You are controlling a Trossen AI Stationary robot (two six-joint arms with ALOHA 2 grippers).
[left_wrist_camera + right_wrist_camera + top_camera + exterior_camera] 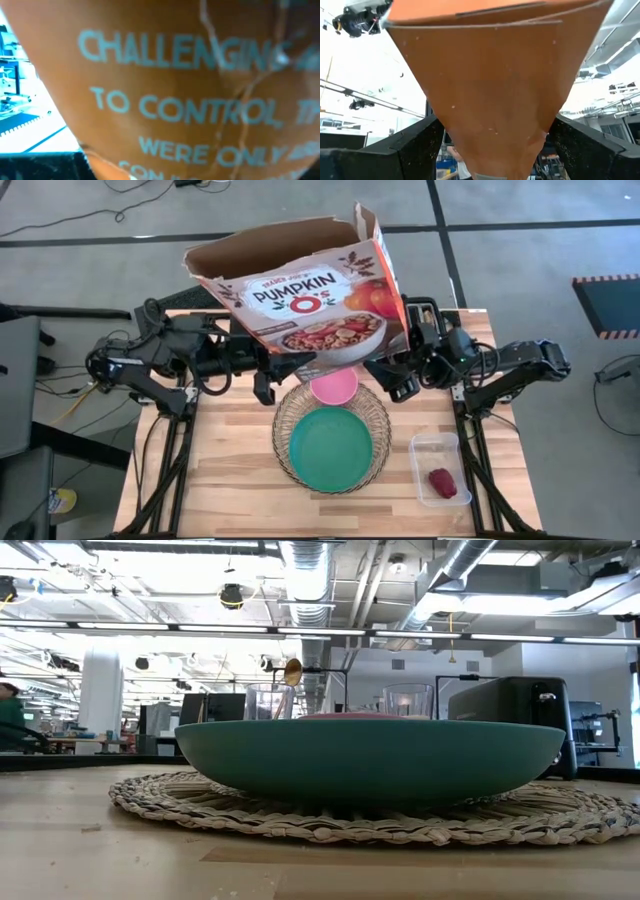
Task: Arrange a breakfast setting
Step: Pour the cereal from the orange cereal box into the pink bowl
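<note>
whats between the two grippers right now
The pumpkin cereal box, open-topped, spans the gap between left gripper and right gripper; high view shows it.

Two dark, matte-black jointed robot arms here: the left arm (150,360) chunky with blocky housings, looped black cables trailing off its joints. The right arm (500,375) matches, black links and rounded joints. Up close, the right gripper's fingers (400,150) show a rough, speckled black texture.

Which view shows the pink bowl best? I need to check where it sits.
The high view: the pink bowl lies on the woven straw charger behind the teal plate, partly under the cereal box. The low view shows only its rim above the plate. Both wrist views show just the box.
</note>
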